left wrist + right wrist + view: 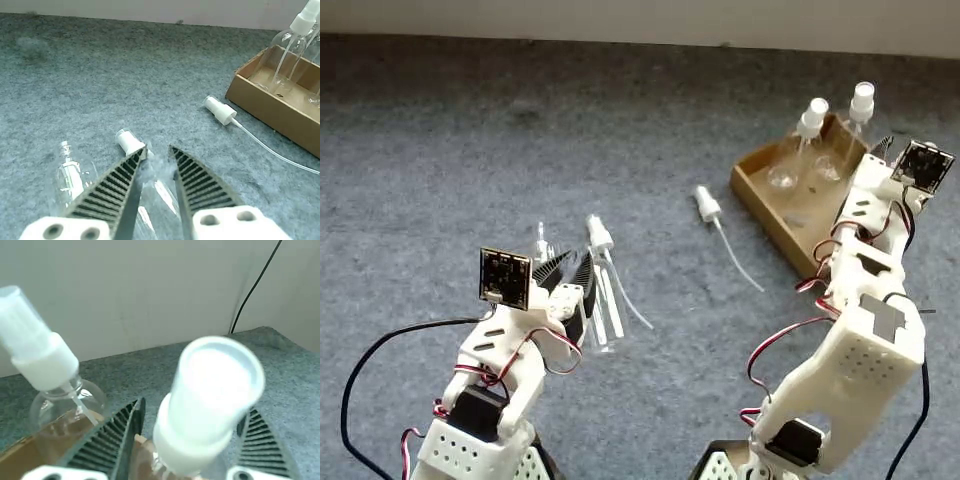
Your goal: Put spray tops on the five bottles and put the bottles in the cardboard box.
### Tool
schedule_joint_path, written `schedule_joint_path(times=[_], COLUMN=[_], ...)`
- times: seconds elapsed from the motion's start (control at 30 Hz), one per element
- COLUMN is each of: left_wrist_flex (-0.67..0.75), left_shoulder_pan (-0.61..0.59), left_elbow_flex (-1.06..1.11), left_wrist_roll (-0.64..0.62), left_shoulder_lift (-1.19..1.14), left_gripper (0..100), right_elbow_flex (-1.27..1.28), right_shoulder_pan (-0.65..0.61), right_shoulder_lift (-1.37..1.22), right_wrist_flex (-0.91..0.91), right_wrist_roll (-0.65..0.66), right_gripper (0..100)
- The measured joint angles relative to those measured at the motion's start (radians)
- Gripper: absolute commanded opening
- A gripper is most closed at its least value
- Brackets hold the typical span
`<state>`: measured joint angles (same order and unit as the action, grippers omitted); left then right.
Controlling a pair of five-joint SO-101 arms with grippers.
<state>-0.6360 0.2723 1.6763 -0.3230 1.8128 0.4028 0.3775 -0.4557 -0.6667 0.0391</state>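
The cardboard box (790, 215) lies at the far right with three clear bottles standing in it, all with white spray tops (813, 117) (862, 100). My right gripper (187, 440) is open over the box, its fingers on either side of the nearer capped bottle (210, 400); whether they touch it I cannot tell. My left gripper (159, 152) is open just above a lying bottle that carries a spray top (127, 141). A bare bottle (70, 175) lies beside it. A loose spray top (707, 205) with its long tube rests mid-table.
Grey carpet (470, 150) covers the table, with free room at the far left. The box's near wall (272, 107) stands between the loose spray top and the upright bottles. A pale wall (150, 290) runs behind the table.
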Motion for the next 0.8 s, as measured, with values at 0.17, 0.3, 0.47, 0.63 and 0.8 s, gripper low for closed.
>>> schedule_joint_path(times=[0.17,0.3,0.47,0.63,0.8], left_wrist_flex=[0.0,0.0,0.0,0.0,0.0], left_shoulder_pan=[0.0,0.0,0.0,0.0,0.0], left_elbow_flex=[0.0,0.0,0.0,0.0,0.0], left_wrist_roll=[0.0,0.0,0.0,0.0,0.0], left_shoulder_lift=[0.0,0.0,0.0,0.0,0.0], left_gripper=[3,3,3,3,3], right_elbow_flex=[0.0,0.0,0.0,-0.009,-0.049], right_shoulder_pan=[0.0,0.0,0.0,-0.002,0.0], right_shoulder_lift=[0.002,0.002,0.002,0.002,0.002], right_wrist_flex=[0.0,0.0,0.038,0.203,0.261], right_wrist_roll=[0.0,0.0,0.0,0.0,0.0], right_gripper=[24.9,24.9,24.9,24.9,24.9])
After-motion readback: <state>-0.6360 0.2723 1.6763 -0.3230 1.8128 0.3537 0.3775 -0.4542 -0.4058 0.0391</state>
